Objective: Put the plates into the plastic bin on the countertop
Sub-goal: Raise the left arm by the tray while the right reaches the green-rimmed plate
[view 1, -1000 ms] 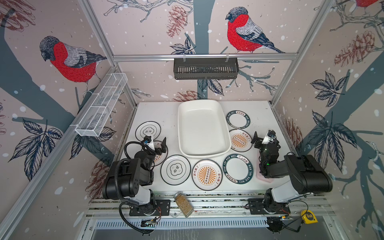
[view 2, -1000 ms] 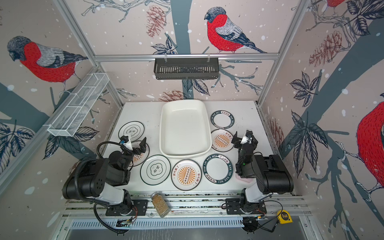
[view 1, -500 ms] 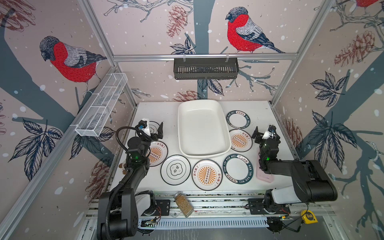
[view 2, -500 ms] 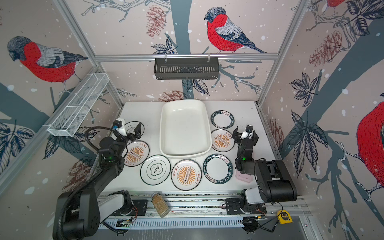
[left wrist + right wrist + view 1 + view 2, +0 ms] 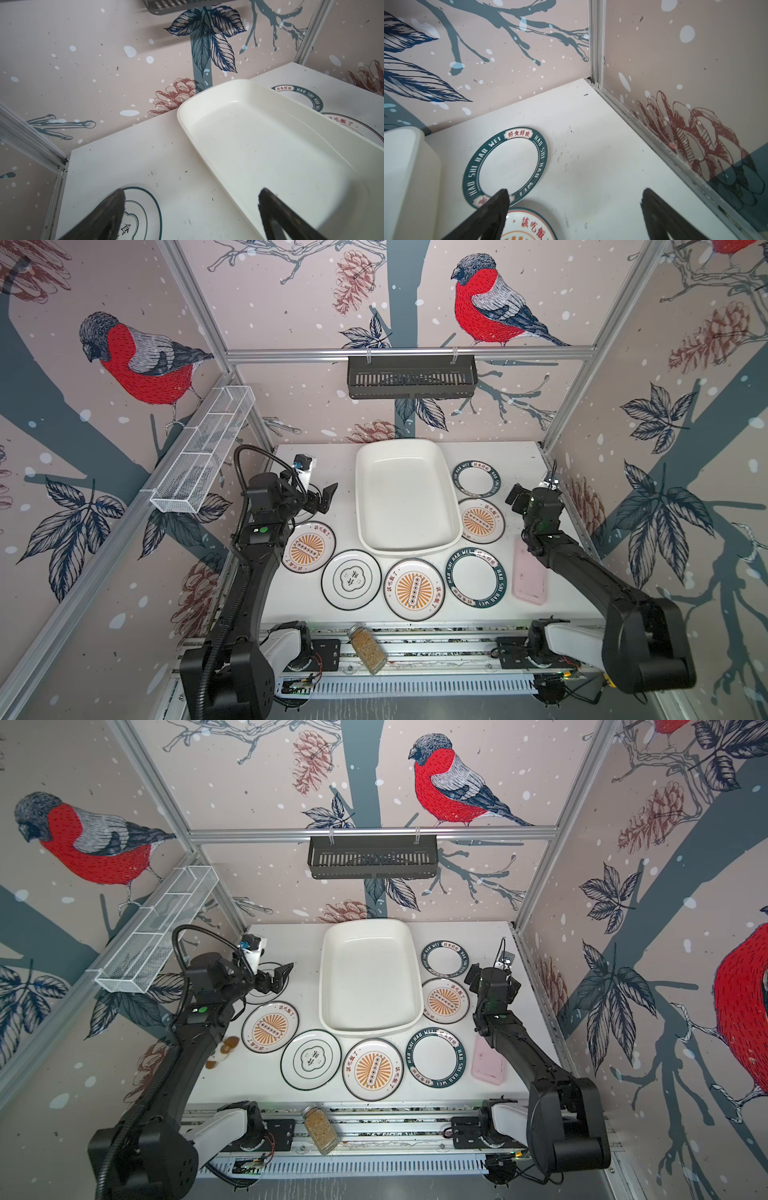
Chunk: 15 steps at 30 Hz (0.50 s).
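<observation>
Seven plates (image 5: 351,580) are counted on the countertop (image 5: 332,460), and all seven lie outside the one plastic bin (image 5: 405,497). Three are painted with orange suns, two with dark green bands, and two with thin black rims. Two grippers are seen. Both are spread wide, and nothing is held.

The left gripper (image 5: 191,192) is hung over the countertop. One thin-rimmed plate (image 5: 143,207) is seen under one finger, and the bin's side is seen just under the other finger.

In front of the right gripper (image 5: 575,193) one green-band plate (image 5: 508,164) is found, and one sun plate (image 5: 529,226) is seen below it, beside one finger. One pink flat thing (image 5: 528,578) is seen behind this gripper, partly under its arm.
</observation>
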{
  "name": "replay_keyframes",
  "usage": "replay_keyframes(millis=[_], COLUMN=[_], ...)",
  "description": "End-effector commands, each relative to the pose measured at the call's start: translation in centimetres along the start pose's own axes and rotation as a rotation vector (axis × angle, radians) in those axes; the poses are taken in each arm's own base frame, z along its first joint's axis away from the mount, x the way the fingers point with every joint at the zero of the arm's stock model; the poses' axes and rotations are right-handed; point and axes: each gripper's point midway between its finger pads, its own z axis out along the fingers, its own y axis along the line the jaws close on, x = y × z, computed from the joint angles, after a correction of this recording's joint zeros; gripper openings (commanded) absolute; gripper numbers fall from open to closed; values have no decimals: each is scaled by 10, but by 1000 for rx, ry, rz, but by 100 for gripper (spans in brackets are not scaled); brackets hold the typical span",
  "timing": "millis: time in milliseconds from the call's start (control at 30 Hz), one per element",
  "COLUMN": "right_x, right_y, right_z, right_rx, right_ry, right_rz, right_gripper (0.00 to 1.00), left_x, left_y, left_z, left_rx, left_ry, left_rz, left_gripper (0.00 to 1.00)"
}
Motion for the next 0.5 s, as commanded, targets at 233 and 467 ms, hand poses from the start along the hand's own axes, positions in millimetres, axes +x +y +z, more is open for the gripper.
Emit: replay_keyframes(millis=[233, 467], right_x=[4, 9], right_y=[11, 36], right_z=[-34, -32], right_rx=[-325, -442], right_ry=[91, 237], right_rz=[281, 310], right_gripper=[100, 99], left_x=[-11, 2], left_y=[-14, -33], left_z=[1, 33], left_rx=[119, 170], left_ry=[215, 388], left_rz=[3, 22], left_gripper=[98, 98])
